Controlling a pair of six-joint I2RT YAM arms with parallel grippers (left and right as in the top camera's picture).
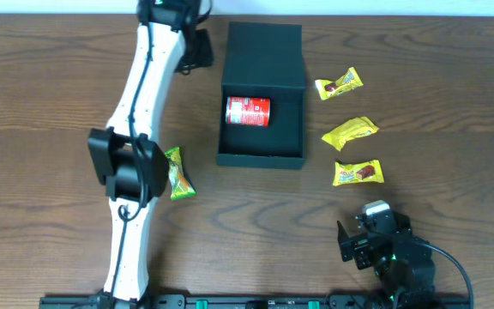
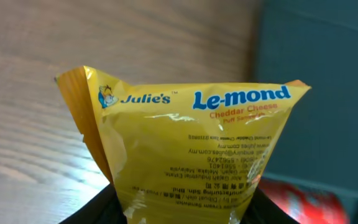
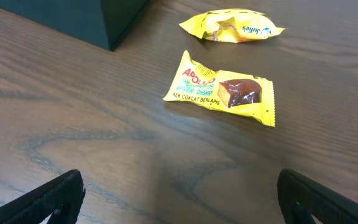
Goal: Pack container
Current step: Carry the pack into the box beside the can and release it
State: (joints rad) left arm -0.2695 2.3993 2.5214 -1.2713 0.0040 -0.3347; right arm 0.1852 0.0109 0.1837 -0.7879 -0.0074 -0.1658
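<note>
Your left gripper (image 2: 179,211) has its jaws drawn in on the lower end of a yellow foil snack packet printed "Julie's Le-mond" (image 2: 191,149). The packet stands up in front of the wrist camera and narrows where the dark fingers (image 2: 95,213) pinch it. From overhead that packet (image 1: 178,174) sits left of the table's middle, just beside the left wall of the dark teal-green rectangular container (image 1: 262,150) and apart from it. The container lies toward the far edge of the table (image 1: 50,103), about midway along it. Its flat hinged lid (image 1: 264,51) is laid open on the far side, and a red cylindrical can (image 1: 248,111) lies on its side inside, against the left wall. To the container's right you have three more yellow packets in a loose column: one with a small picture nearest the far edge (image 1: 339,84), a plain crumpled one in the middle (image 1: 350,131), and an "Apollo" cake packet nearest you (image 1: 358,172). Your right gripper (image 3: 179,202) is spread wide with nothing between its jaws. It hovers low over bare wood near the table's near right corner, facing the Apollo packet.
</note>
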